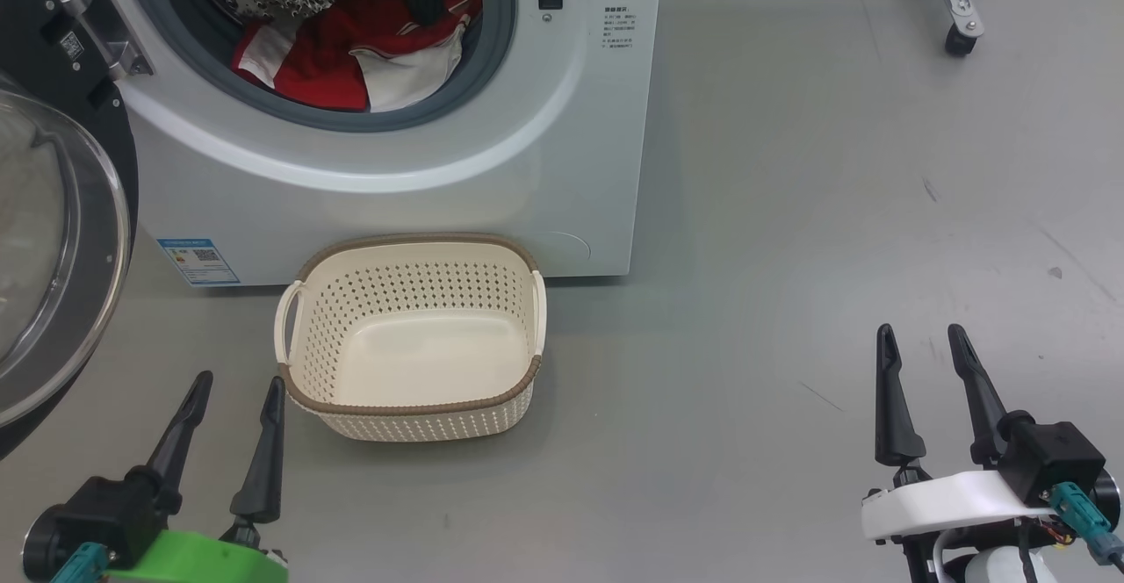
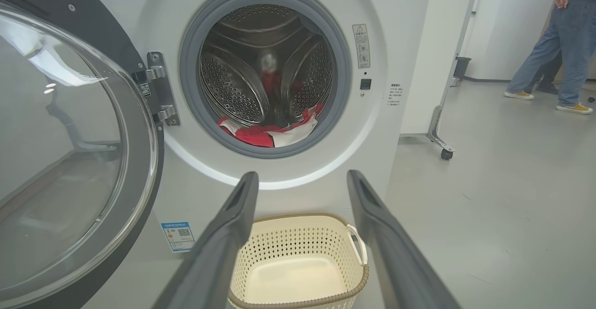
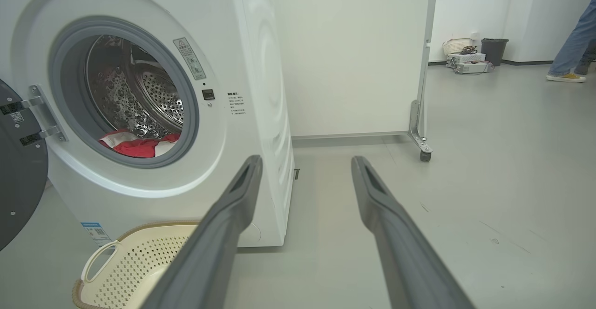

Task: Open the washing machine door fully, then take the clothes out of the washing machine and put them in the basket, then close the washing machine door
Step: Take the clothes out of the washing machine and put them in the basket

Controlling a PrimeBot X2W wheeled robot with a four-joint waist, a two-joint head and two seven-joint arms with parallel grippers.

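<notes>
The white washing machine (image 1: 421, 188) stands with its round door (image 1: 53, 249) swung out to the left on its hinge. Red and white clothes (image 1: 360, 52) lie at the front of the steel drum, and show too in the left wrist view (image 2: 272, 133) and the right wrist view (image 3: 137, 145). The cream basket (image 1: 408, 407) sits on the floor right before the machine, with nothing in it. My left gripper (image 1: 239, 386) is open, raised short of the basket and pointing level toward the machine. My right gripper (image 1: 922, 337) is open over bare floor, well right of the basket. Neither holds anything.
A white partition on castors (image 2: 446, 153) stands right of the machine. A person's legs (image 2: 554, 57) are in the far right background. A bin and boxes (image 3: 470, 55) sit by the back wall. The grey floor (image 1: 834, 214) runs to the right.
</notes>
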